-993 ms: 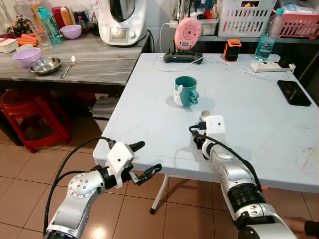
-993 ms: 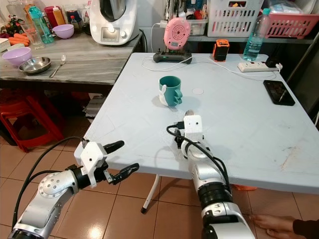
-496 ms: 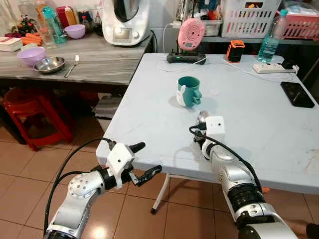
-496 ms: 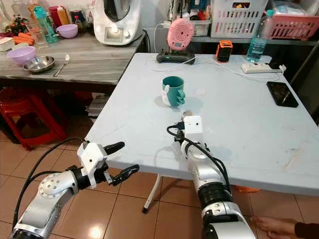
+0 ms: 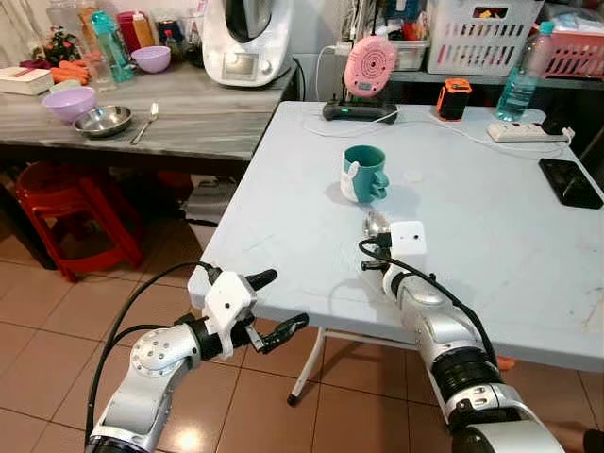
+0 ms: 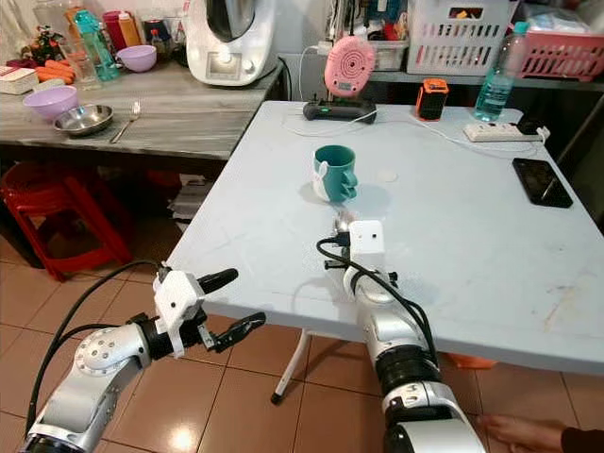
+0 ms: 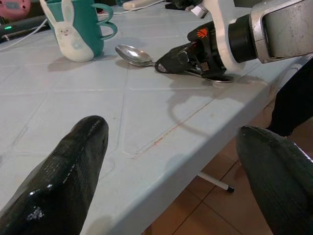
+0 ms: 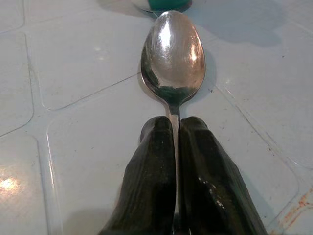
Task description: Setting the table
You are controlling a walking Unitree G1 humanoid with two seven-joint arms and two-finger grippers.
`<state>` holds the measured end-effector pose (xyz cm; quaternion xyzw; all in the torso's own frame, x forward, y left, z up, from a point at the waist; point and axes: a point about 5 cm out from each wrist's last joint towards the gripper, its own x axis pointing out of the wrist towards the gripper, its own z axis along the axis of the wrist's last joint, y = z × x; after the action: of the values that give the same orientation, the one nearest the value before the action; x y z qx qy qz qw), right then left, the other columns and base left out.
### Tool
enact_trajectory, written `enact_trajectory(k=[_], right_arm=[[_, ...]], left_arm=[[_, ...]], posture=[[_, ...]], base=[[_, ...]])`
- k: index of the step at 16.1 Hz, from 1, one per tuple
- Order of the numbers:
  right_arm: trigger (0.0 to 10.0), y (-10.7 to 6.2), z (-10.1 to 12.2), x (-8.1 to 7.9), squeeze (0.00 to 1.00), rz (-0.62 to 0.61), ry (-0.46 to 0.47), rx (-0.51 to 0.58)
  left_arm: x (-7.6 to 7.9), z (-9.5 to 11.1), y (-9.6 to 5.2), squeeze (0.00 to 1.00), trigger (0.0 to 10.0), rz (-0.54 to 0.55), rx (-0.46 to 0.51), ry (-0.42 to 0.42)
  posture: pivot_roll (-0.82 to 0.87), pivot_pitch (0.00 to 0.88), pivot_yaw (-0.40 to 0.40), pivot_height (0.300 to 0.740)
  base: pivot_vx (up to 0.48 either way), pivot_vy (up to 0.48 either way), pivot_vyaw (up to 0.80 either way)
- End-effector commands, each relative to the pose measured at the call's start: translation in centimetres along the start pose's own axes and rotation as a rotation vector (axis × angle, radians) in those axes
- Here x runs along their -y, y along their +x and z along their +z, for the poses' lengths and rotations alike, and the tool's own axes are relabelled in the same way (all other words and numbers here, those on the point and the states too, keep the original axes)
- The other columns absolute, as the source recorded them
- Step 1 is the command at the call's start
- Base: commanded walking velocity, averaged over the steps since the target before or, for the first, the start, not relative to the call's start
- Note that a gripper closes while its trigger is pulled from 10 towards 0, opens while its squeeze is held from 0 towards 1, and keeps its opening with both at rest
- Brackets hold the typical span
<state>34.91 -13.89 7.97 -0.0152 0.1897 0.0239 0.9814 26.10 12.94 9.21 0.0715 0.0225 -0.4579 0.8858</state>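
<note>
1. Head camera: the right gripper (image 5: pixel 376 229) sits low on the white table (image 5: pixel 491 236), clamped on the handle of a metal spoon (image 5: pixel 375 224). The spoon's bowl pokes out ahead of the fingers, just short of the teal mug (image 5: pixel 364 173), near it but not touching. The left gripper (image 5: pixel 272 302) hangs off the table's near edge over the tiled floor (image 5: pixel 57 321), fingers spread wide with nothing in them. Off to the left there's a grey counter (image 5: pixel 179 113) with a purple bowl (image 5: pixel 69 101) and a steel bowl (image 5: pixel 103 120); a black phone (image 5: pixel 570 182) lies at the table's right edge.

2. Left wrist cam: both black fingers (image 7: pixel 63 171) are far apart, framing the table edge. Beyond them the mug has a white bunny on it, and the spoon lies flat on the table in the other gripper's grip.

3. Right wrist cam: fingers (image 8: pixel 156 181) are pinched tight on the spoon's neck, bowl facing up, mug base just past its tip.
</note>
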Motion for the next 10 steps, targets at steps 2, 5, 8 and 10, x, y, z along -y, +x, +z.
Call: enact_trajectory(k=[2, 5, 8, 10], right_arm=[[0.0, -0.6, -2.4, 1.6, 0.00, -0.069, 0.094, -0.068], [0.0, -1.1, -1.8, 1.4, 0.00, -0.072, 0.138, 0.009], [0.0, -2.4, -1.2, 2.0, 0.00, -0.138, 0.165, 0.130], [0.0, -3.5, -0.7, 2.2, 0.00, -0.161, 0.166, 0.229]], left_arm=[[0.0, 0.3, 0.2, 0.00, 10.0, -0.012, 0.004, 0.018], [-0.5, 0.7, 0.1, 0.00, 10.0, 0.050, 0.029, 0.051], [-3.1, 1.5, -0.1, 0.00, 10.0, 0.235, 0.071, 0.024], [-5.4, 0.9, -0.9, 0.00, 10.0, 0.488, 0.051, -0.005]], posture=[[-0.06, 0.014, 0.038, 0.740], [-0.06, 0.008, 0.044, 0.740], [-0.05, 0.000, 0.038, 0.740], [-0.05, 0.000, 0.036, 0.740]], base=[[0.000, 0.000, 0.00], [0.000, 0.000, 0.00], [0.000, 0.000, 0.00], [0.000, 0.000, 0.00]])
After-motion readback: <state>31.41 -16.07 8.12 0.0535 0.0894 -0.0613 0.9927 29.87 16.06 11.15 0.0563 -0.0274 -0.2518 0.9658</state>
